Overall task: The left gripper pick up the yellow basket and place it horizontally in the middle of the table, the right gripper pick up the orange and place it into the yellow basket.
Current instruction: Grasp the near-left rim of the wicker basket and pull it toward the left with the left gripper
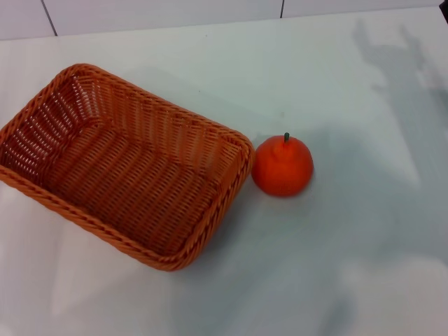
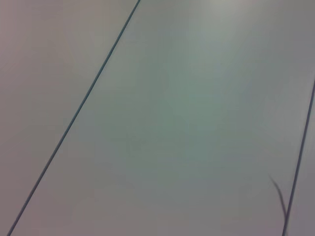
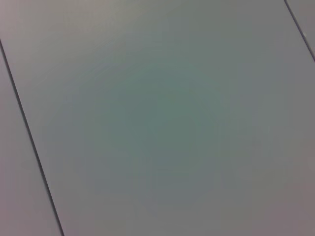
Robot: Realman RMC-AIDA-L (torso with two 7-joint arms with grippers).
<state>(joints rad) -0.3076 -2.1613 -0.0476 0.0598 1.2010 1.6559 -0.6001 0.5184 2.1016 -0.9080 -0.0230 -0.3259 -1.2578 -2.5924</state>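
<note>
Wicker basket (image 1: 126, 168) lay skewed on the table (image 1: 336, 266), orange (image 1: 282, 166) just beside; neither gripper was directly visible, but the right one's shadow showed it open; the left one's state could not be told. Basket looked light and stiff, best gripped at its braided rim; the fruit seemed firm and likely to roll.

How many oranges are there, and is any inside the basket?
1. The orange sits on the white table, just outside the yellow basket, next to its right corner. The basket is empty, so none is inside. Neither robot hand is in view.
</note>
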